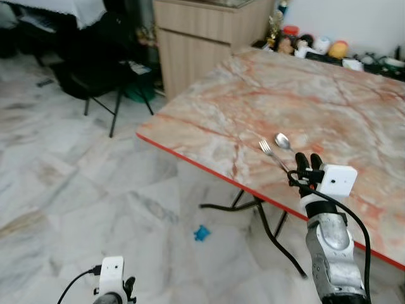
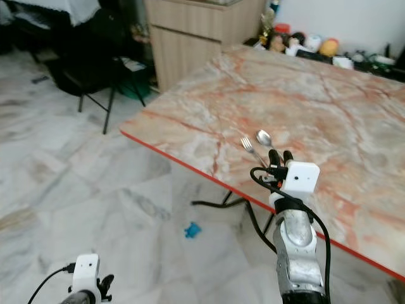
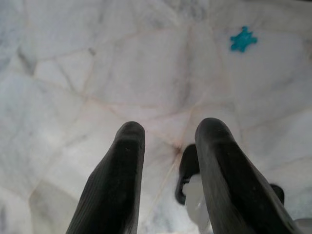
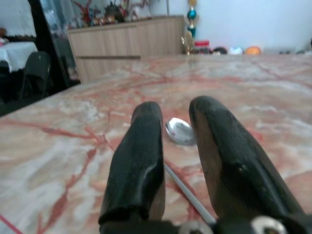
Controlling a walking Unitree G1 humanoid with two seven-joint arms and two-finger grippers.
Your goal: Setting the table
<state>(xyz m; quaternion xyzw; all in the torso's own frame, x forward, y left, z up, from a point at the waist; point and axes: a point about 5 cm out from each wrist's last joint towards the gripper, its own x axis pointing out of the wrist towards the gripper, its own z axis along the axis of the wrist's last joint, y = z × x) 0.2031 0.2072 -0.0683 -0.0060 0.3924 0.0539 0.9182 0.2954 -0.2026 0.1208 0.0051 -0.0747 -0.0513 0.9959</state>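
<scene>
Silver metal spoon (image 4: 180,130) and fork (image 1: 271,154) lie side by side near the pink marble counter's red edge (image 1: 209,170), the right gripper (image 1: 308,163) held well above them, fingers released; the left gripper (image 3: 170,175) hangs idle, fingers parted.

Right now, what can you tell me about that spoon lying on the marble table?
The spoon looks like shiny silver metal, with a rounded oval bowl and a thin straight handle. It lies flat on the pink-veined marble table, near the red-trimmed front edge, its bowl pointing away from the robot. A fork lies close beside it on the robot's left, roughly parallel. The right gripper hovers well above the table, its black fingers open and not touching the handle.
</scene>
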